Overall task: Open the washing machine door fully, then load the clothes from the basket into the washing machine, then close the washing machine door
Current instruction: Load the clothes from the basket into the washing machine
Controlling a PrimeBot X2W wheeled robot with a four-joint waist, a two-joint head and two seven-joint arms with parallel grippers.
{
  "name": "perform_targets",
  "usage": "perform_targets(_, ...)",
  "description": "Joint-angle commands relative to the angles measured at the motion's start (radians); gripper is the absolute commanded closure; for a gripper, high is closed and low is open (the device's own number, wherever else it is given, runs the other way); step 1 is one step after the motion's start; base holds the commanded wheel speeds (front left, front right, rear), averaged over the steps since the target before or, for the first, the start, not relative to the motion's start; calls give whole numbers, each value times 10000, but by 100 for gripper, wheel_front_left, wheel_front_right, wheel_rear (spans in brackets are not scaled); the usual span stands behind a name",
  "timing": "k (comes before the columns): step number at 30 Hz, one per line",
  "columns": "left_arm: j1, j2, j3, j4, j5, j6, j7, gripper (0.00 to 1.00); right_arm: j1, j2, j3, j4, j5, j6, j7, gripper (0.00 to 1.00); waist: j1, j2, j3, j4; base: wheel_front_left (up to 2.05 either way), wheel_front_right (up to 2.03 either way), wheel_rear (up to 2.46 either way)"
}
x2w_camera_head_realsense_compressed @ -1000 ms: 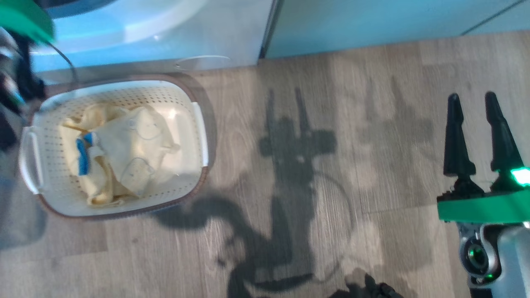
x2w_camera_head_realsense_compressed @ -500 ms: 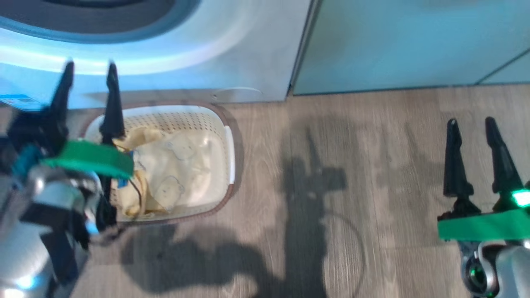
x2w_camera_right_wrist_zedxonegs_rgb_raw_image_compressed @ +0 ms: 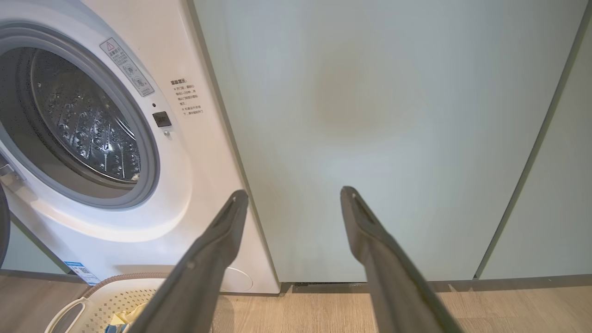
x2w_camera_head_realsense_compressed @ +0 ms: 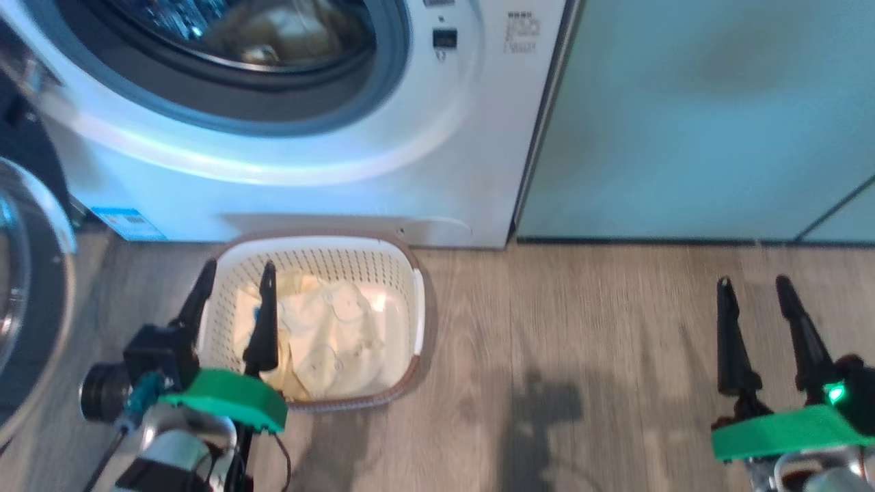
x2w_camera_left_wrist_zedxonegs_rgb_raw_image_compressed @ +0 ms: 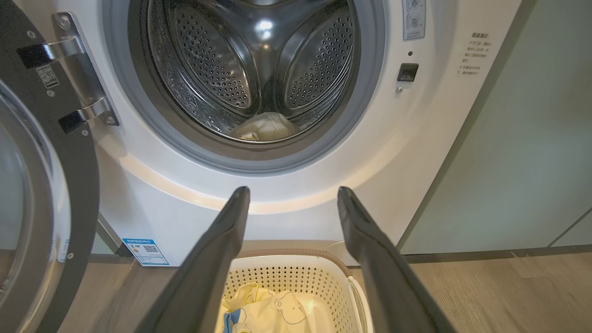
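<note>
While all spread, empty, left fingers over the basket of clothes, right fingers well aside.

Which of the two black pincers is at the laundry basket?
The left pincer: its fingers reach over the basket's left rim, by the clothes. The right pincer hangs apart, over the floor before the cabinet.
</note>
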State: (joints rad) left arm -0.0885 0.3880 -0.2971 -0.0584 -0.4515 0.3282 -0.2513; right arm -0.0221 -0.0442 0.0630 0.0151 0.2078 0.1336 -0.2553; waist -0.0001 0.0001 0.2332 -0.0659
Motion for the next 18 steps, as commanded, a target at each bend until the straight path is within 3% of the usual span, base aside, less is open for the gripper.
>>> perform_targets(1, -185, 190, 410, -234, 123, -23, -93, 0, -39, -60, 161, -276, -89, -29, -65, 0, 1, -1, -428, 211, 0, 0, 0)
perform_targets(9, 614, -157, 360, -114, 375, -459, -102, 0, 458, -60, 244, -38, 33, -29, -65, 0, 1, -1, -1384, 234, 0, 0, 0)
perform_targets(18, 1238, -338, 406, 71, 539, -578, -104, 0, 891, -60, 344, 33, -88, -29, -65, 0, 1, -1, -2039, 126, 0, 0, 0)
